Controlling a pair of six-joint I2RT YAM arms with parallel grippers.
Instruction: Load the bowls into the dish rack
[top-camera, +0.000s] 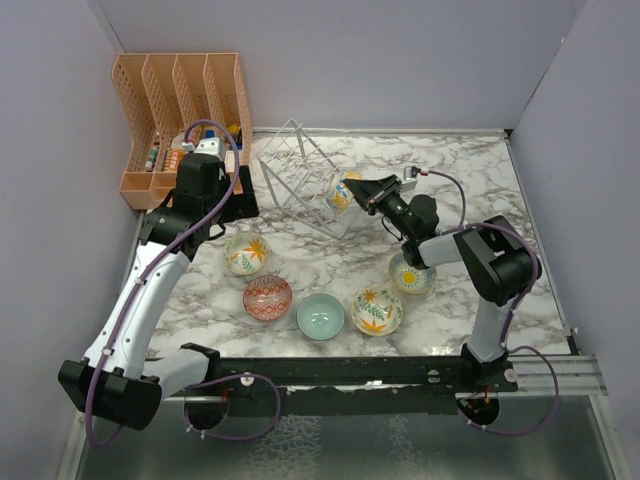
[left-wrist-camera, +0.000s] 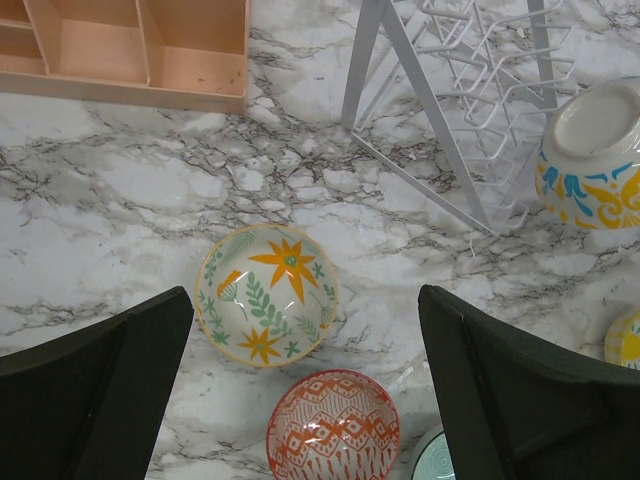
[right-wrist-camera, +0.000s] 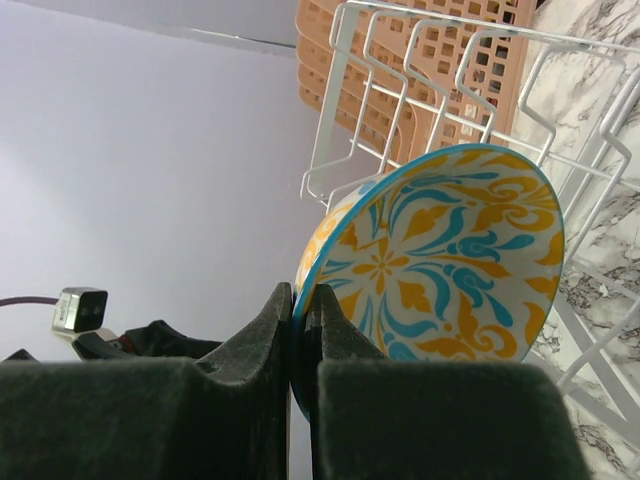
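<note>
Pinching blue bowl (right-wrist-camera: 450, 260) rim: right gripper (right-wrist-camera: 300, 300), jaws narrow. Bowl on edge at rack (top-camera: 295, 165) right end, centre of top view, hollow facing right, foot toward rack. Over leaf bowl (top-camera: 246, 253), left of centre: left gripper (left-wrist-camera: 305, 300), spread wide, empty. Upright, lower centre: other bowls (top-camera: 320, 316).

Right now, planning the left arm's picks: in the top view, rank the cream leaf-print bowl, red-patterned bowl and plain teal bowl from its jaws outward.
1. Cream leaf-print bowl, right by the jaws.
2. Red-patterned bowl, lower in view.
3. Plain teal bowl, lowest, farthest right.
</note>
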